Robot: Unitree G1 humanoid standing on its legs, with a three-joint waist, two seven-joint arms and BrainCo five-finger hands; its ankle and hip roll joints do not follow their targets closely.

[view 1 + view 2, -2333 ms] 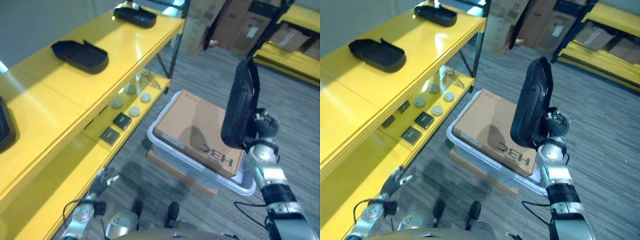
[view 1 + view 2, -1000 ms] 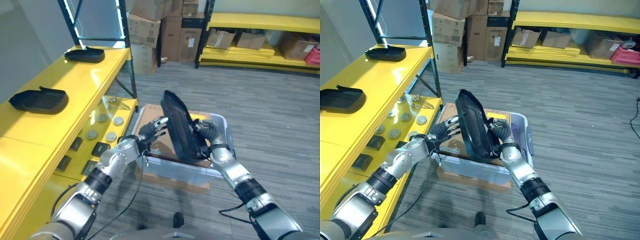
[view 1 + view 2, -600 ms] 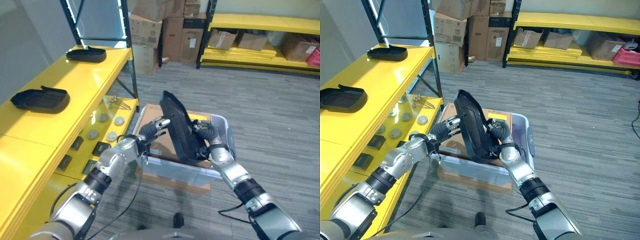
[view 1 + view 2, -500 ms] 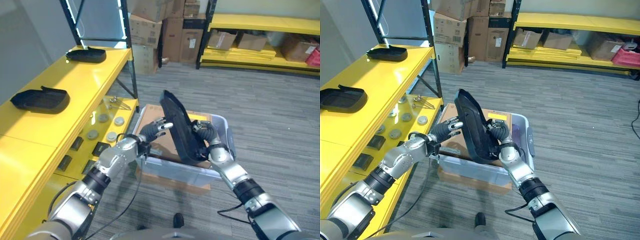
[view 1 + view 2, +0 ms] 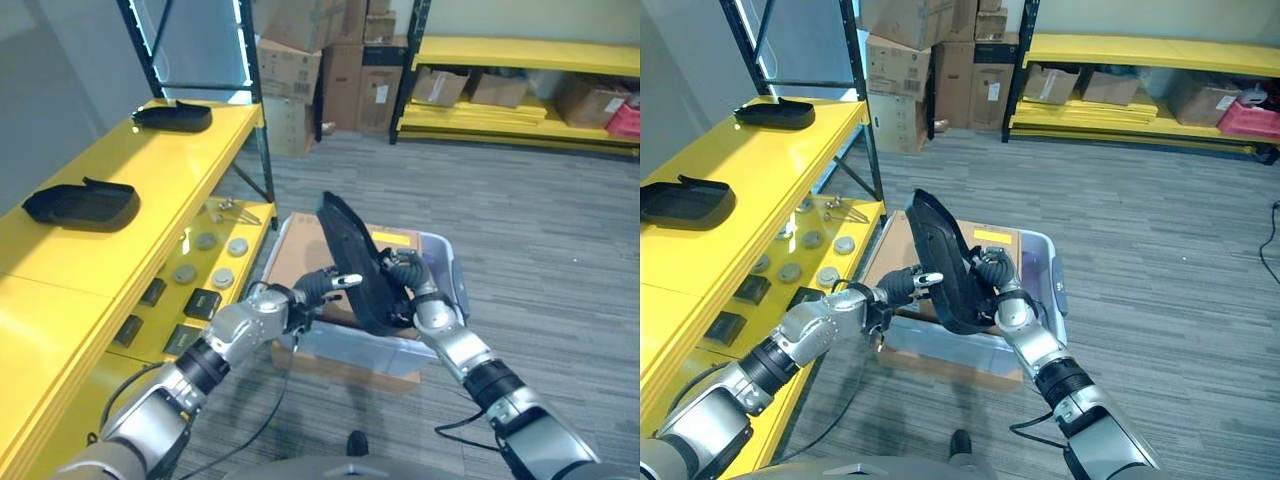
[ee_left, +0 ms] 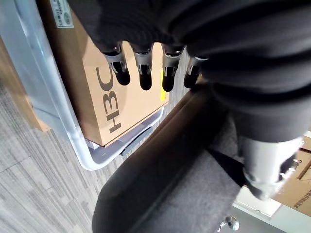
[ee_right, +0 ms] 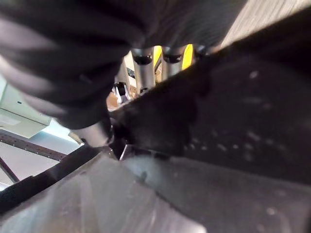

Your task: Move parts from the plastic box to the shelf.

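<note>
A long black moulded part [image 5: 352,262] stands on edge above the clear plastic box [image 5: 449,290]. My right hand [image 5: 408,283] is shut on it from the right, with its fingers [image 7: 146,68] curled over the part's edge [image 7: 233,111]. My left hand [image 5: 305,291] reaches in from the left, its open fingers [image 6: 141,68] at the part's left edge. The plastic box holds a brown cardboard box [image 5: 298,252]. Two more black parts [image 5: 80,203] [image 5: 172,116] lie on the yellow shelf's top board [image 5: 150,170].
The lower shelf board carries small round and square pieces [image 5: 200,270] and metal bits [image 5: 232,210]. The plastic box rests on a flat cardboard piece [image 5: 350,362] on the carpet. Stacked cartons [image 5: 300,70] and another yellow rack [image 5: 520,50] stand at the back.
My left hand came up from beside the shelf to the part and now holds its fingers open at the edge. The right hand keeps hold, the part tilted more. The camera swung to face the box.
</note>
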